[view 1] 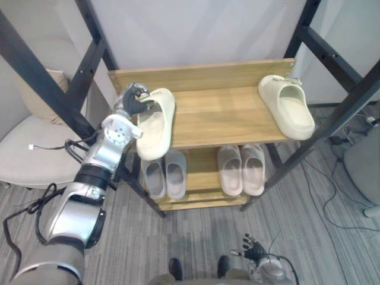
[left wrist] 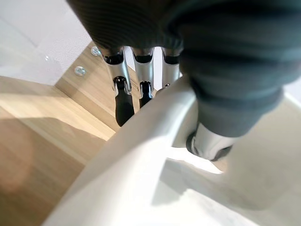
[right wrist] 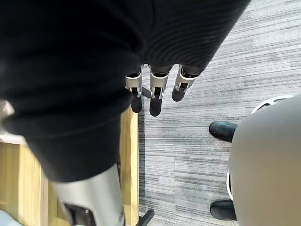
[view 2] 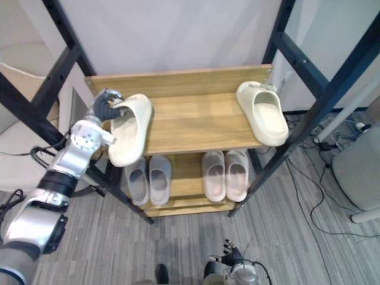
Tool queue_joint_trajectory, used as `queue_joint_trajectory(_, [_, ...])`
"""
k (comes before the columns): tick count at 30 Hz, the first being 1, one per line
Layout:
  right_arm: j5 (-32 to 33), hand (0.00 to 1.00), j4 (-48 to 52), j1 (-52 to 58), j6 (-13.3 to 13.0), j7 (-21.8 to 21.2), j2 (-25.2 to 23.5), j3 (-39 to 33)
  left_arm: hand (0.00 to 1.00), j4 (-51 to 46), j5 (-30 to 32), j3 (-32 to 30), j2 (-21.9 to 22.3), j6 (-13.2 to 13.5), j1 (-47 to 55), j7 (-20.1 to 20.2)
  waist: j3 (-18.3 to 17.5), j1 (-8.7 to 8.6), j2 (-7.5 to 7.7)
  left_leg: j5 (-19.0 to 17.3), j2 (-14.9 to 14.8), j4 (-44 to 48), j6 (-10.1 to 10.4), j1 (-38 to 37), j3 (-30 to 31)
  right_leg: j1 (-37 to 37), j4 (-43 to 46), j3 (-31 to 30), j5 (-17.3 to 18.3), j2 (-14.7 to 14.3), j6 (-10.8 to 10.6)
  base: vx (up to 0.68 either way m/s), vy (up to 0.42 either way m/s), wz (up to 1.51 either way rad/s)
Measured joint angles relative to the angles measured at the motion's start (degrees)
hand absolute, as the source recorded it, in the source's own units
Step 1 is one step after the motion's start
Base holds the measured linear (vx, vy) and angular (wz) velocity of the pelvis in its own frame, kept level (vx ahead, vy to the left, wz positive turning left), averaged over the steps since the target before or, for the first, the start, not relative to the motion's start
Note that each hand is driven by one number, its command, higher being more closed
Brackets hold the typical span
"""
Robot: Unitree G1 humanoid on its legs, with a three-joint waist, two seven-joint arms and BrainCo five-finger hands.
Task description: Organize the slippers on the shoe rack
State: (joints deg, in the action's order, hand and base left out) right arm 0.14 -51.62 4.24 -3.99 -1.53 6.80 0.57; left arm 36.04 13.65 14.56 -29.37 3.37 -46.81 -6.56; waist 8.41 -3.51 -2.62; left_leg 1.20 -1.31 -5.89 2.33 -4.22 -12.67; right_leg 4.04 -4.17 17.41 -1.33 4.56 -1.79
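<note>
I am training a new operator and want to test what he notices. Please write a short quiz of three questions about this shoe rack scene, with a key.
1. True or false: the left hand holds a cream slipper at the left end of the top shelf.
2. How many slippers lie on the lower shelf? A: two. B: four. C: six.
3. Fill in: the other cream slipper lies at the top shelf's ____ end.

Key: 1 true; 2 B; 3 right.
</note>
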Motion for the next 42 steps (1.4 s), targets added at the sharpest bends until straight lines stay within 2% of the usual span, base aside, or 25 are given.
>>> queue_joint_trajectory(2, [0.02,0.0,1.06,0.65,-0.01,0.0,0.01,-0.25,1.0,0.01,-0.25,1.17,0.94,-0.01,-0.22,-0.01,-0.14,-0.13,-0.81,0.0,0.14,0.0,0.0,-0.11,-0.02,-0.01,0.0,-0.01,-0.04,0.17,-0.06,0.0,0.0,0.0])
queue_joint_trajectory(7, [0.59,0.0,1.48,0.63,-0.04,0.04,0.06,-0.51,1.0,0.87,-0.32,3.39,3.43,-0.02,-2.62,-0.14,0.11,-0.64,-1.69,0.0,0.18,0.0,0.0,-0.32,-0.6,-0.06,0.01,-0.31,-0.29,0.23,0.01,-0.01,0.004,-0.05])
queue_joint_trajectory(11, [1.91,0.0,2.3,0.63,-0.1,0.25,0.72,-0.94,1.0,2.26,-0.48,3.45,5.81,-0.01,-4.26,-0.98,0.4,-1.56,-3.53,0.0,0.39,-0.01,-0.01,-0.33,-0.97,-0.17,0.0,-0.74,-0.53,0.47,-0.26,-0.01,0.016,-0.06])
queue_joint_trajectory(12, [2.27,0.0,2.38,0.62,-0.13,0.39,0.91,-1.53,1.0,2.29,-1.06,3.44,6.47,0.0,-4.66,-1.16,0.37,-2.33,-4.25,0.0,0.41,-0.01,0.0,-0.32,-1.1,-0.27,-0.02,-0.91,-0.55,0.49,-0.29,-0.01,0.01,-0.05])
queue_joint_trajectory(14, [2.32,0.0,2.49,0.58,-0.25,0.46,0.89,-2.24,1.0,2.4,-1.61,3.44,7.52,-0.01,-5.57,-2.14,0.56,-2.7,-4.76,-0.01,0.3,-0.01,0.01,-0.31,-1.36,-0.41,-0.02,-1.1,-0.58,0.4,-0.28,-0.01,-0.001,-0.08])
queue_joint_trajectory(23, [2.41,0.0,3.39,0.36,-0.76,0.66,1.37,-2.62,1.0,4.8,-2.38,2.98,10.64,-0.2,-9.66,-5.85,1.3,-3.36,-6.08,-0.27,-0.71,-0.01,0.39,0.1,-4.76,-2.62,-0.16,-4.21,-1.33,-0.68,0.47,-0.01,-0.02,-0.21])
queue_joint_trajectory(29, [2.52,0.0,3.5,-0.51,-1.16,1.65,3.03,-2.73,1.0,7.76,-1.78,-2.37,10.98,-1.36,-11.4,-8.14,2.27,-3.81,-7.16,-0.58,-1.24,0.01,0.67,2.43,-7.85,-6.58,-0.27,-7.9,-2.63,-1.24,0.76,-0.01,-0.019,-0.32])
queue_joint_trajectory(35, [2.52,0.0,3.41,-0.99,-1.23,2.21,4.49,-3.24,1.0,8.25,-1.49,-4.06,10.45,-1.55,-14.7,-9.23,3.96,-4.32,-7.02,-0.56,-1.02,0.02,0.58,3.47,-8.64,-8.13,-0.49,-9.39,-3.36,-1.37,0.54,0.0,-0.01,-0.13])
queue_joint_trajectory(36, [2.51,0.0,3.19,-0.94,-1.18,2.29,4.81,-3.34,0.0,8.26,-1.45,-4.23,10.43,-1.56,-15.48,-9.26,4.63,-4.48,-6.98,-0.63,-0.93,0.04,0.47,3.52,-8.61,-8.15,-0.54,-9.46,-3.4,-1.29,0.46,0.0,0.0,0.0])
queue_joint_trajectory(42, [2.74,0.0,3.22,-0.98,-1.33,2.67,5.06,-4.39,0.0,8.26,-1.39,-6.35,9.82,-1.46,-19.06,-10.58,6.89,-5.43,-6.99,-0.68,-0.34,0.94,-0.3,6.14,-8.52,-10.25,-0.85,-9.99,-4.29,-0.67,0.08,0.0,0.0,0.0])
